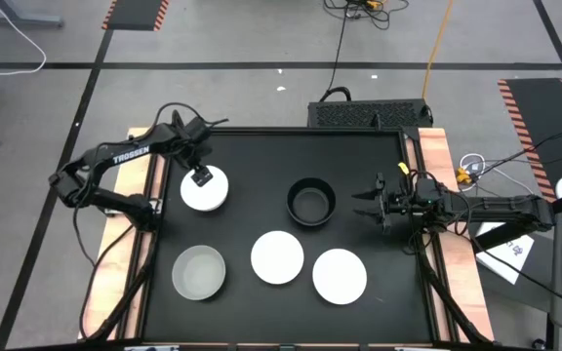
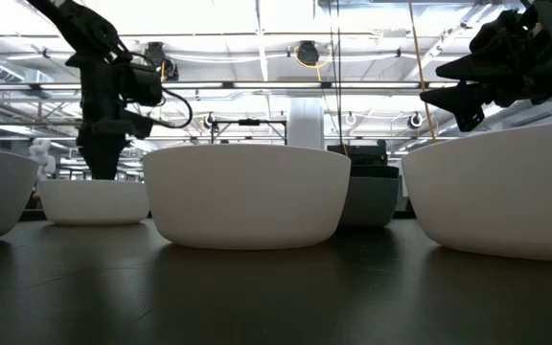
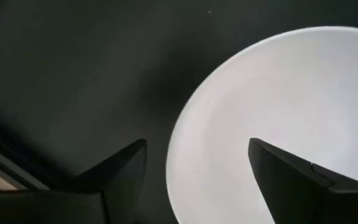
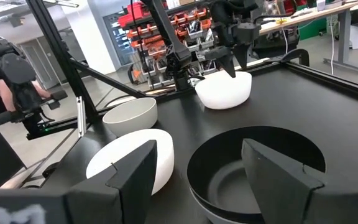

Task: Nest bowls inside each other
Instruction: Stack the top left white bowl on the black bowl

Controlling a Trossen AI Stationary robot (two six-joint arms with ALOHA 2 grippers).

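Note:
Five bowls show on the black table. My left gripper point(image 1: 200, 176) is open, low over the far-left white bowl point(image 1: 204, 190). In the left wrist view one finger point(image 3: 120, 171) stands outside that bowl's rim point(image 3: 179, 130) and the other point(image 3: 284, 177) inside it. No touch shows. The black bowl point(image 1: 311, 202) stands mid-table and seems to sit inside a pale grey bowl point(image 2: 372, 199). My right gripper point(image 1: 364, 205) is open, raised just right of it, with the black bowl point(image 4: 253, 168) ahead of its fingers. Two white bowls point(image 1: 277, 257) point(image 1: 340, 276) and a grey bowl point(image 1: 199, 272) stand along the near side.
The table has a raised wooden border point(image 1: 435, 166) on both sides. A black box point(image 1: 369, 114) sits beyond the far edge. There is bare table between the black bowl and the far-left white bowl. A person point(image 4: 5, 93) shows in the room beyond the table.

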